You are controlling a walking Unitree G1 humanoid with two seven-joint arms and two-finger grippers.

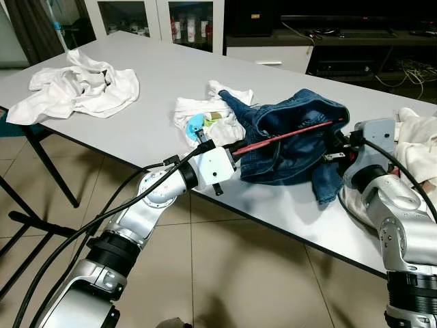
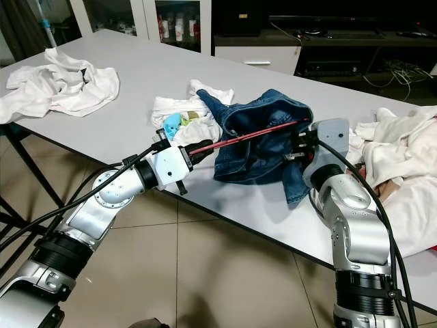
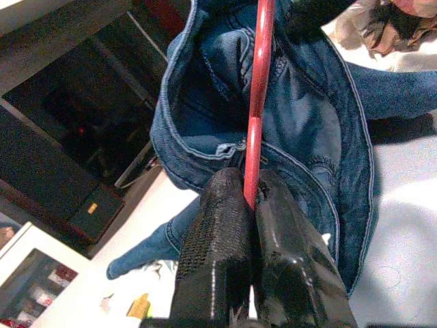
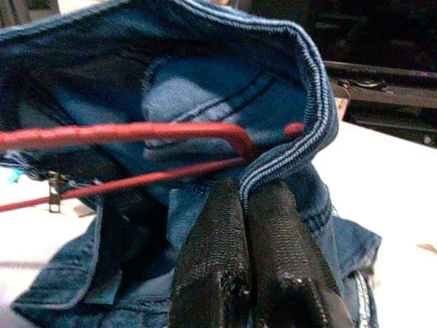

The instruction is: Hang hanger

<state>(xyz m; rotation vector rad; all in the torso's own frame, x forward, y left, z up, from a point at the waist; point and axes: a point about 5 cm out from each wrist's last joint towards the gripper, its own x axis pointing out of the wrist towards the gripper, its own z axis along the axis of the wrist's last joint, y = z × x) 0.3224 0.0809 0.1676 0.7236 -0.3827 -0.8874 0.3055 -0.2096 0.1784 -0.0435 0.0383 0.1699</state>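
A red hanger (image 1: 287, 135) runs across the open waist of a pair of blue jeans (image 1: 293, 147) lying on the grey table (image 1: 150, 75). My left gripper (image 1: 235, 149) is shut on the hanger's left end, and its fingers (image 3: 225, 260) pinch the red rod (image 3: 258, 102). At the jeans' right side, my right gripper (image 1: 336, 143) is shut on the denim waistband (image 4: 273, 174), just beside the hanger's bent end (image 4: 235, 140). The hanger's far tip (image 4: 293, 130) pokes up behind the waistband.
A white garment (image 1: 78, 85) lies at the table's far left. Another white cloth with a blue tag (image 1: 205, 116) sits just left of the jeans. Pale clothes (image 2: 396, 157) are heaped at the right edge. Cabinets and a dark media unit (image 1: 328, 34) stand behind the table.
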